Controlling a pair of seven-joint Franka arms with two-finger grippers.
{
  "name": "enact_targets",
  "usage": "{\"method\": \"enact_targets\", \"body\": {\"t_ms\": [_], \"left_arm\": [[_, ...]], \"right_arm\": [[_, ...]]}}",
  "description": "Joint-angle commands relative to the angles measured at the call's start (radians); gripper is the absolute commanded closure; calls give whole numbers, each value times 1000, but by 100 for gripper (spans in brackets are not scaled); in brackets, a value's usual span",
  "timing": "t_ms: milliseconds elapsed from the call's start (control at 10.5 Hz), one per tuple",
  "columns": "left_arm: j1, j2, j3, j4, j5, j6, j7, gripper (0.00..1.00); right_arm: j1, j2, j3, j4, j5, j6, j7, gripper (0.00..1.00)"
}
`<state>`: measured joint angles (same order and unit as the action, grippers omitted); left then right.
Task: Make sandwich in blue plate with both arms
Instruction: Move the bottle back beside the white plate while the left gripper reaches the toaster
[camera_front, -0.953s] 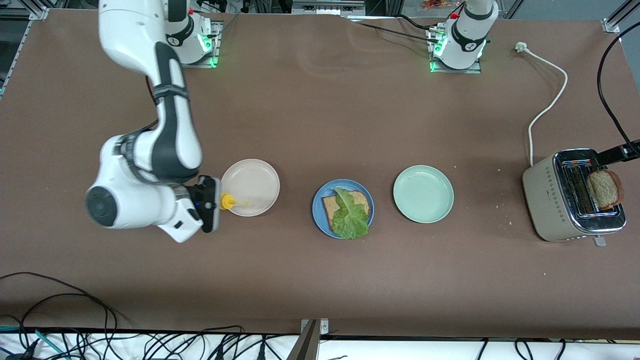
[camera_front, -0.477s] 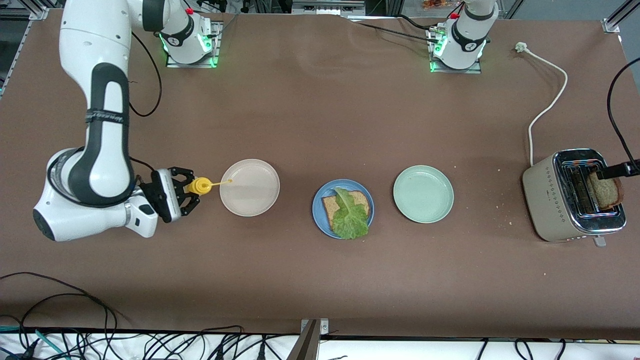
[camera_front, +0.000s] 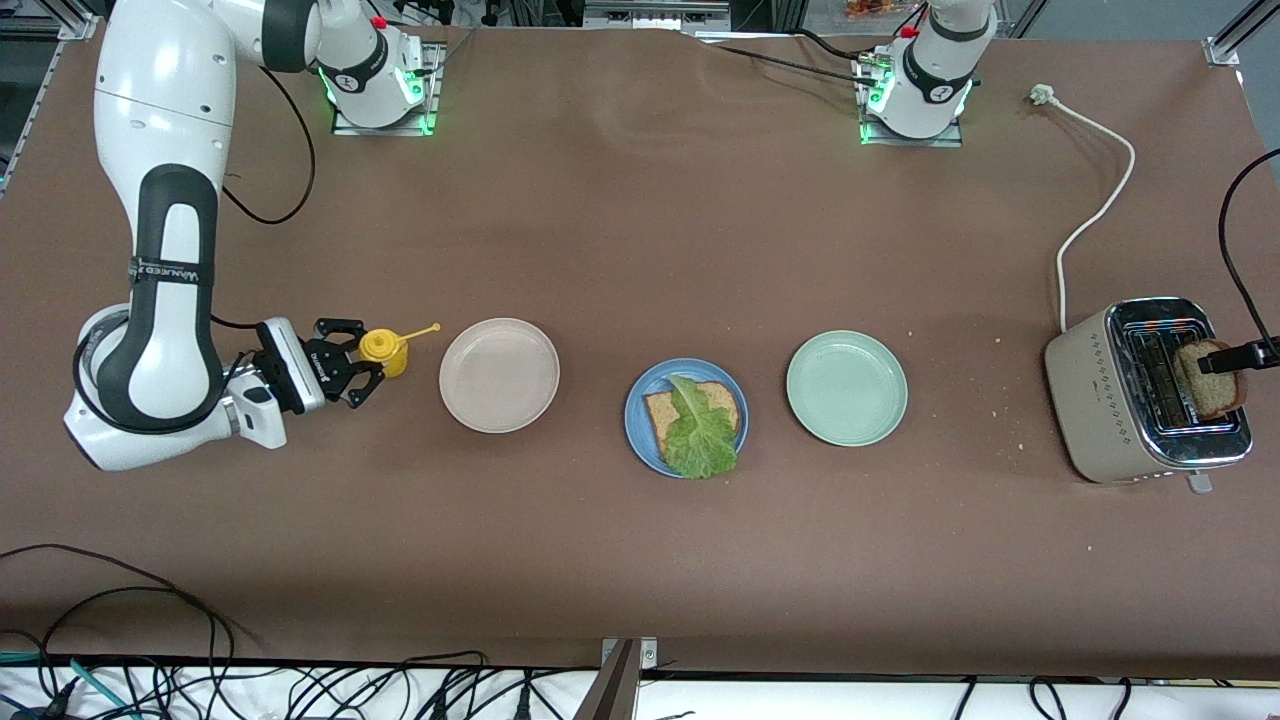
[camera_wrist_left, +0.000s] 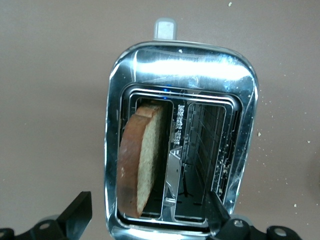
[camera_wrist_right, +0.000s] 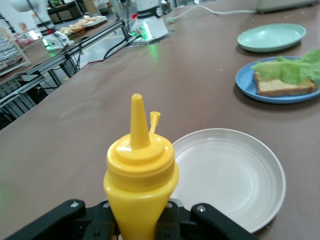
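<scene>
The blue plate lies mid-table with one brown bread slice and a green lettuce leaf on top; the right wrist view shows that blue plate too. A second bread slice stands in one slot of the toaster. My left gripper hangs over the toaster, open, its fingers wide on either side of that slice. My right gripper is shut on an upright yellow mustard bottle, beside the beige plate toward the right arm's end.
A pale green plate lies between the blue plate and the toaster. The toaster's white cord runs toward the left arm's base. Crumbs lie around the toaster. Cables hang along the table edge nearest the front camera.
My right arm has drawn the mustard bottle back from over the beige plate toward its own end and turned it upright. My left gripper has come down closer over the slice in the toaster.
</scene>
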<state>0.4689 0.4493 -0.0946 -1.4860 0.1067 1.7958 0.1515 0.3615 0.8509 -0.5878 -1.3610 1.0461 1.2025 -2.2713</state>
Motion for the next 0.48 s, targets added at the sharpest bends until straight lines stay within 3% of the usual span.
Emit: {"method": "enact_targets", "body": {"t_ms": [0,191,381], "left_arm": [[23,61,-7,24,27,42,64,0],[30,69,-7,24,27,56,80,1],[30,66,-8,24,31,56,105,22]], "right_arm": [[-44,23,11,-62,31,-47,-194,100],[-78,66,38,-63,49,-46,-259,100],[-98,91,63,-63,61,-35,-280,100]]}}
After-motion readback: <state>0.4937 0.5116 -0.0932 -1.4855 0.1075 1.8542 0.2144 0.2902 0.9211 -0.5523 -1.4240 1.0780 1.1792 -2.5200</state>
